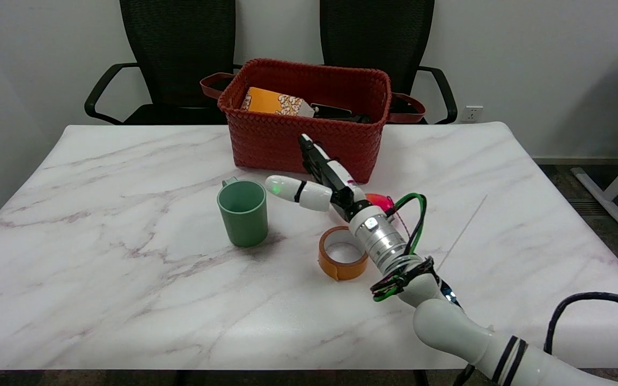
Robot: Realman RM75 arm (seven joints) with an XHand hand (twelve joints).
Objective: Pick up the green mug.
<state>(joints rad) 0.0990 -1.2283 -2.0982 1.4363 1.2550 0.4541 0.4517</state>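
Your right hand (pixel 314 179) is spread, holding nothing. Green mug (pixel 243 212) stands upright just left of its thumb, mouth up, handle pointing away toward the far side. Red woven basket beyond it; tape roll (pixel 343 252) under your wrist.

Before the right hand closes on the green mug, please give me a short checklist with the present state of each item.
1. Green mug upright on the table: ok.
2. Right hand holds nothing, fingers apart: ok.
3. Hand already touching the mug: not ok, a gap shows.
4. Orange tape roll clear of the path: ok, it lies beside the wrist.
5. Mug handle position: at the far left rim, away from the hand.
6. Height of the hand over the table: cannot tell.
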